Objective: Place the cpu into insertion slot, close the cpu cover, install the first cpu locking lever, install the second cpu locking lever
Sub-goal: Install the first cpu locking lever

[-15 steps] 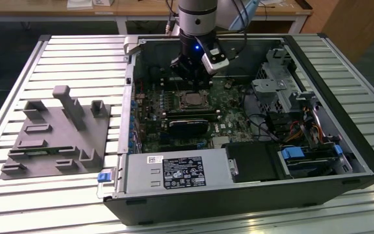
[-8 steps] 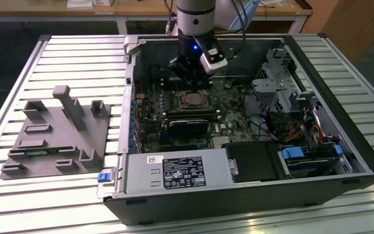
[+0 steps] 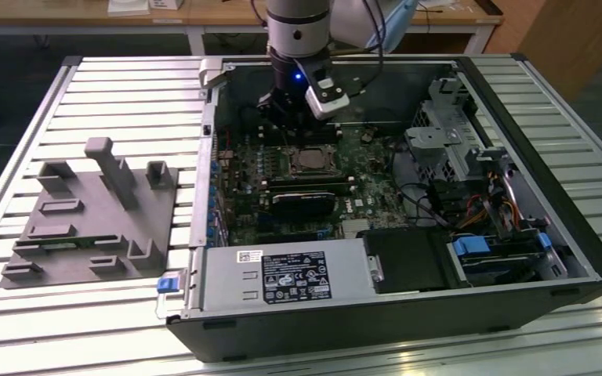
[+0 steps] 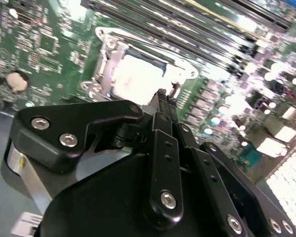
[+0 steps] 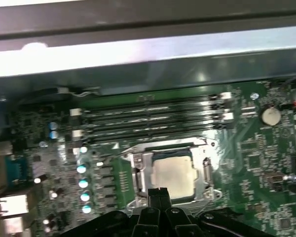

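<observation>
Grey fixture block [image 3: 81, 227] on slatted table [image 3: 123, 86], beside open computer case [image 3: 385, 329]; memory slots [image 5: 148, 116] inside.

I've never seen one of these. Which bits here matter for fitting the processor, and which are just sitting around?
In the job:
cpu, lying in the insertion slot
cpu cover, framing it
gripper, at the slot's edge

Just there:
memory slots
coin battery
grey block fixture, outside the case
labelled box

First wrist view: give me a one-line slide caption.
The cpu sits under the closed cpu cover with shut fingers at the cover's edge.
</observation>
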Motion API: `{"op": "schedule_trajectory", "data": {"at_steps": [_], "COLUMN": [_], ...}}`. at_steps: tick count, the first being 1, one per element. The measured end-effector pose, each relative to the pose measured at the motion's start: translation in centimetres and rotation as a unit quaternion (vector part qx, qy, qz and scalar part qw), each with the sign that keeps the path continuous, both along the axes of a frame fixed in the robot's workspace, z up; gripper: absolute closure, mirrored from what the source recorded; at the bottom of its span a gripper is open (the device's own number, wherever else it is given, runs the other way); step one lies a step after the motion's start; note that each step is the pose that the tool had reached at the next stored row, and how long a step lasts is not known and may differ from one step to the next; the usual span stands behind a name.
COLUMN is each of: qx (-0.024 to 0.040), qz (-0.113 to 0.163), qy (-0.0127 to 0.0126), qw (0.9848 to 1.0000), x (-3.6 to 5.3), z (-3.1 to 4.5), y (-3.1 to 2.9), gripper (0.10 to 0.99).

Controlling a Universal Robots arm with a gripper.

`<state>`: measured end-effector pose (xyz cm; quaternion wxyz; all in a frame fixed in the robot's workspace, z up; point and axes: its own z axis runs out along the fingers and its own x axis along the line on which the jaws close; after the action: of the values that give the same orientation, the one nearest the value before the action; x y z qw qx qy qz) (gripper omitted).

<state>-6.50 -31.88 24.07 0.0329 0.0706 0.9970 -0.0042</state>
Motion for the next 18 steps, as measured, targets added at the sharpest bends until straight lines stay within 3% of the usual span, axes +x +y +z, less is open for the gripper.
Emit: {"op": "schedule_trajectory", "data": {"at_steps": [10, 11, 18], "qx": [0.0013, 0.0042, 0.0443], "qz": [0.000, 0.000, 0.003], "qy": [-0.0002, -0.0003, -0.0002], "qw": [1.0000, 1.0000, 0.9990], "x": [-2.92, -3.04, -3.78], "z": [0.00, 0.00, 0.00], "y": [-0.02, -0.02, -0.06], "gripper": [0.980, 0.980, 0.980]}}
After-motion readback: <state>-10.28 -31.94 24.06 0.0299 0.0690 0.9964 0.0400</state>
